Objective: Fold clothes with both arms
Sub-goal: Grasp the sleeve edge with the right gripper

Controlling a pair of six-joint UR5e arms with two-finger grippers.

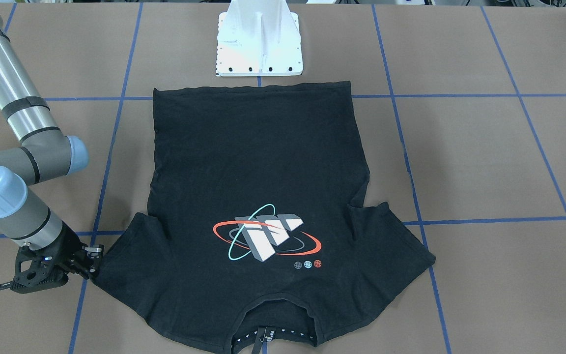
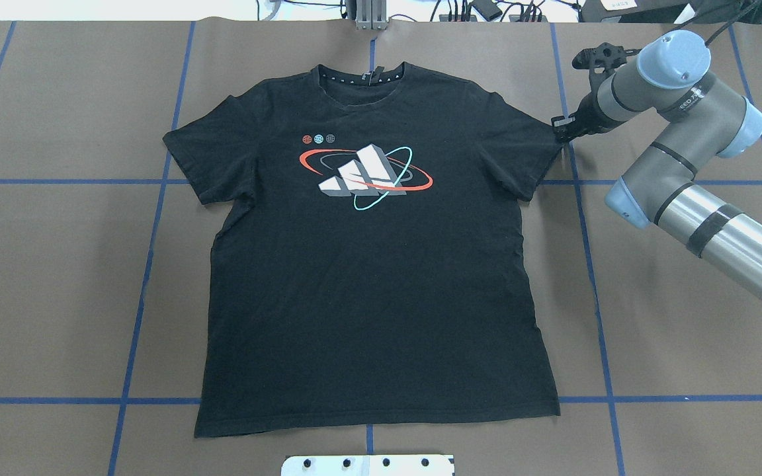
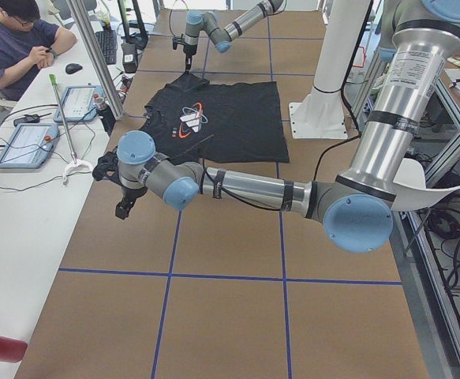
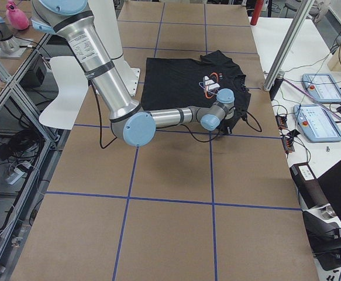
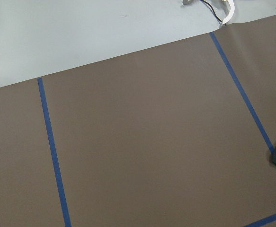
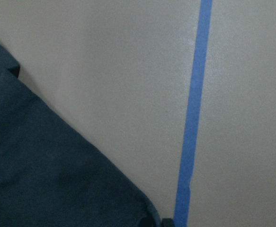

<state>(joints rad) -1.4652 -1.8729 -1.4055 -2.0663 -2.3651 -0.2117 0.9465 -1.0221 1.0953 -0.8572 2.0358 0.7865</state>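
One T-shirt sleeve meets right pincer; grip unclear.

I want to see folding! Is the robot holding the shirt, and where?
Cannot tell: the right gripper meets the T-shirt at its sleeve tip; the left gripper hangs away.

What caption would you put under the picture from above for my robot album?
A black T-shirt lies flat, logo up, with the right gripper at its sleeve.

Brown table, blue tape grid, white bench
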